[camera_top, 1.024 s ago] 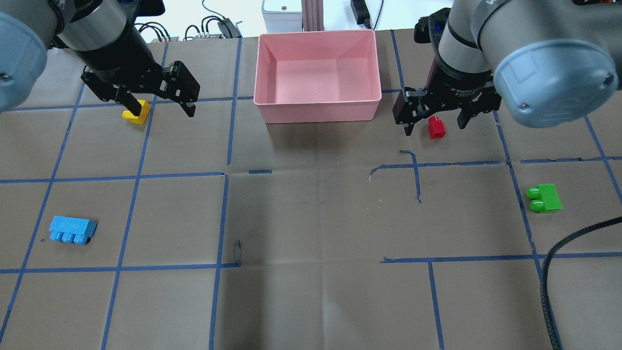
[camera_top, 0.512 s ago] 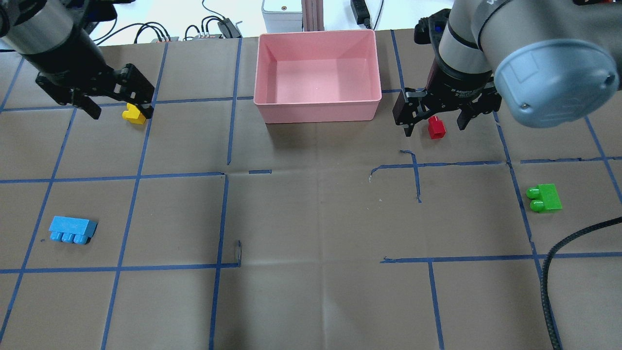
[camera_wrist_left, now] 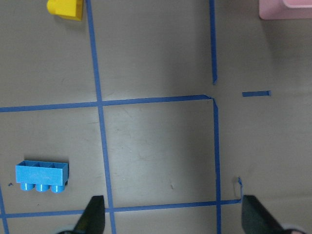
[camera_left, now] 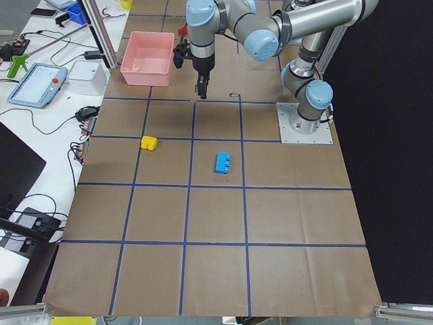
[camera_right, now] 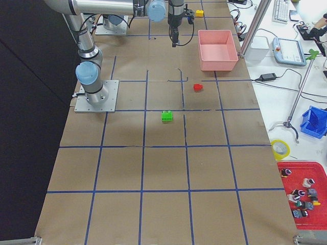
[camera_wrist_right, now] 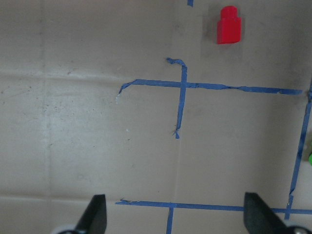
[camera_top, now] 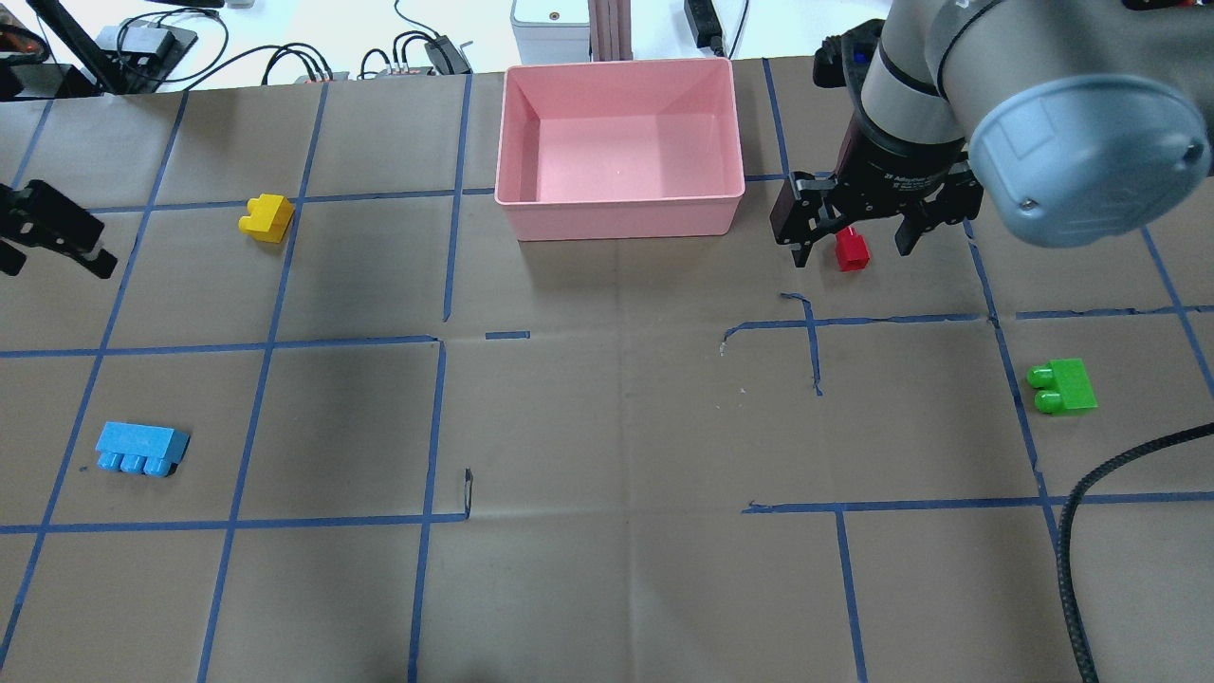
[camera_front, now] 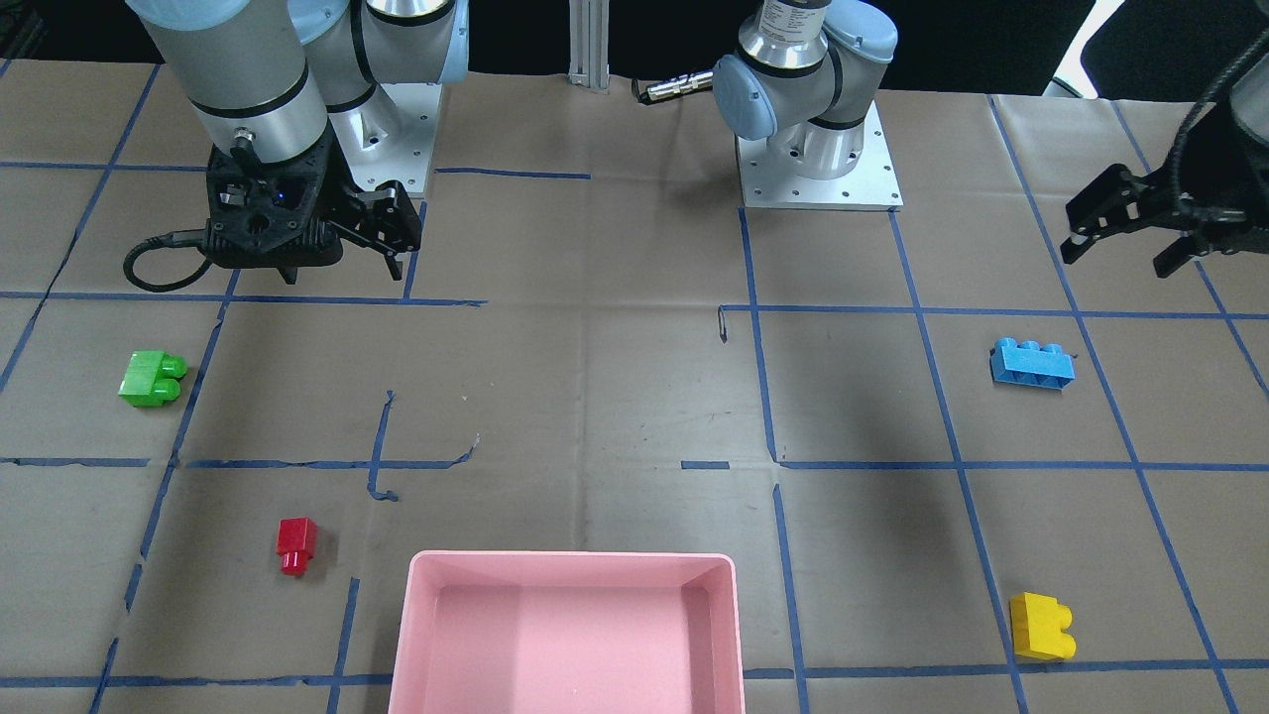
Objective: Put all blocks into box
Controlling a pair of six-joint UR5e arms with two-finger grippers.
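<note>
The pink box (camera_top: pixel 616 211) stands empty at the table's far middle, and also shows in the front view (camera_front: pixel 570 564). The yellow brick (camera_top: pixel 266 217) lies left of it. The light blue brick (camera_top: pixel 140 448) lies at the near left. The red brick (camera_top: pixel 851 249) lies right of the box, and the green brick (camera_top: pixel 1063 386) lies further right. My left gripper (camera_top: pixel 47 261) is open and empty at the left edge, well left of the yellow brick. My right gripper (camera_top: pixel 849 242) is open and empty, high over the table, nearer me than the red brick (camera_wrist_right: pixel 228 25).
A black cable (camera_top: pixel 1091 493) curves over the table's near right corner. Blue tape lines grid the brown paper. The arm bases (camera_front: pixel 818 169) stand on the robot's side. Cables and devices (camera_top: pixel 417 52) lie beyond the far edge.
My left gripper has moved left, away from the yellow brick to the table's left edge, still open. The yellow brick has stayed in place. My right gripper has barely moved.
</note>
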